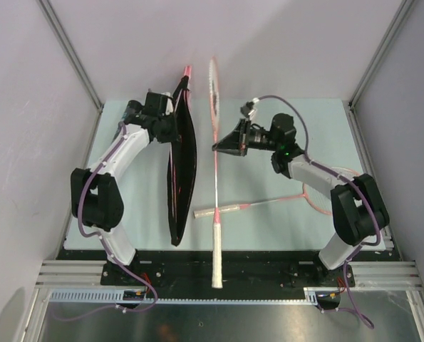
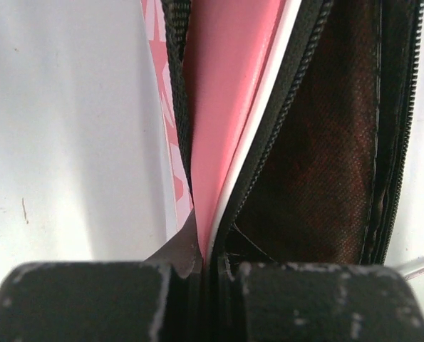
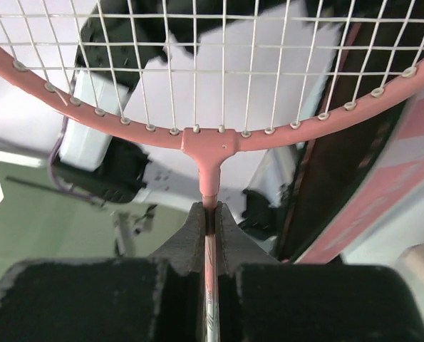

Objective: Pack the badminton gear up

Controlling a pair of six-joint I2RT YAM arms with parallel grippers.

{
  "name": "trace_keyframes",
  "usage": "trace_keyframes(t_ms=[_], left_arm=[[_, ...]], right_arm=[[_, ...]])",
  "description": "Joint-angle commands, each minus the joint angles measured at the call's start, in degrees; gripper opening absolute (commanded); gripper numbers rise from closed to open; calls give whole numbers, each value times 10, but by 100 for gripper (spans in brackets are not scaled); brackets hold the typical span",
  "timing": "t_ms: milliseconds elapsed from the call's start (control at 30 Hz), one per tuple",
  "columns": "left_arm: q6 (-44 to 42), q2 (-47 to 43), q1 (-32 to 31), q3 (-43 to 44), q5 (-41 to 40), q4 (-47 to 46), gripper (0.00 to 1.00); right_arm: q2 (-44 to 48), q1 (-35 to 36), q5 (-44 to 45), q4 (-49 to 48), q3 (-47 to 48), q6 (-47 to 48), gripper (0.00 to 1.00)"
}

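Note:
The pink racket bag stands on its edge left of centre, its black lining facing right. My left gripper is shut on the bag's upper rim. In the left wrist view the jaws pinch the pink flap beside the zip and the dark lining. My right gripper is shut on the shaft of a pink-framed racket, just below its head, with the gripper's jaws tight around it. That racket's white handle reaches past the table's near edge. A second racket lies flat across the table.
The second racket's head lies partly under my right arm. The pale green table top is closed in by grey walls and metal corner posts. My left arm stands at the table's left side.

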State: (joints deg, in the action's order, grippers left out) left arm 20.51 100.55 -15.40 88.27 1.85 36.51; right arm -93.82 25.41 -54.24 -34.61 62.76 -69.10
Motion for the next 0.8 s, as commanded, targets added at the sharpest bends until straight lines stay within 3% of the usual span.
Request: trace_keyframes(t_ms=[0,333,633,767], left_arm=[[9,8,3,38,26,-37,0],[23,18,11,51,39,-43,0],[24,6,13,31,51,-50,0],[24,0,13,18,77,-57,0]], right_arm=[[-8,50,-59,-150,19,-151,0],[-79,120,21,-425,-67,-376,0],[-123,124,73,-380,-97,-344,0],[-181,115,79,-432,-84,-379,0]])
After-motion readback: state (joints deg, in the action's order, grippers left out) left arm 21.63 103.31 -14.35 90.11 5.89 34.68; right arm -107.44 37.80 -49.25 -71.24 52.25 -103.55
